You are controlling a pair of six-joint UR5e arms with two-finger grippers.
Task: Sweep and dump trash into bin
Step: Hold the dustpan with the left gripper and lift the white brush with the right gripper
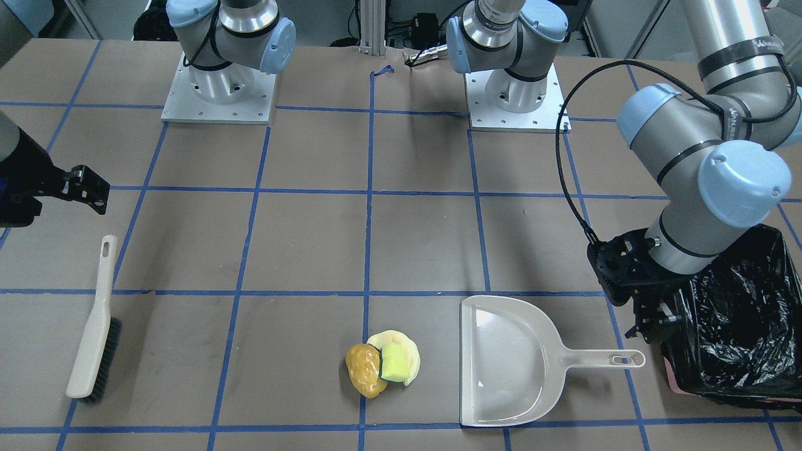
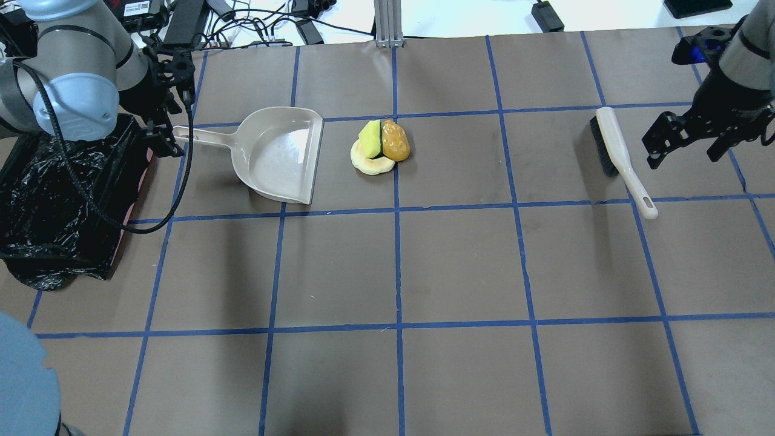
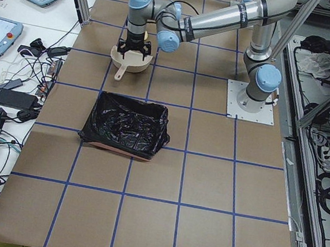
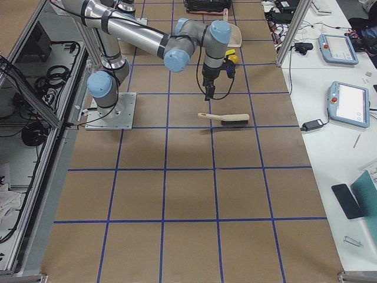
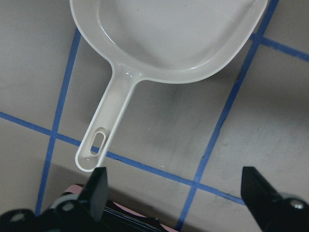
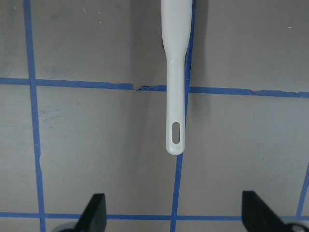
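Pick-up step; nothing swept yet. Far left overhead, bin (image 2: 54, 200); beside it left hand (image 5: 176, 191), spread wide by handle end of dustpan (image 2: 281, 151). Centre, trash (image 2: 380, 145) heaped just right of dustpan mouth. Far right, right hand (image 6: 175, 210), likewise spread, near handle of brush (image 2: 617, 154). Next, likely: lower and clamp on both handles.

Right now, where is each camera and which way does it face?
Front-facing: across the table, facing the robot's bases.
Overhead: behind the robot, looking down; left hand left, right hand right.
Exterior left: table's end by the black-bagged pinkish bin; left arm nearest.
Exterior right: opposite end; right arm nearest.
Left wrist: down onto the cream plastic dustpan; own fingertips show.
Right wrist: down onto the cream-handled brush; fingertips too.
Front-facing and overhead share the yellow-orange trash pile.
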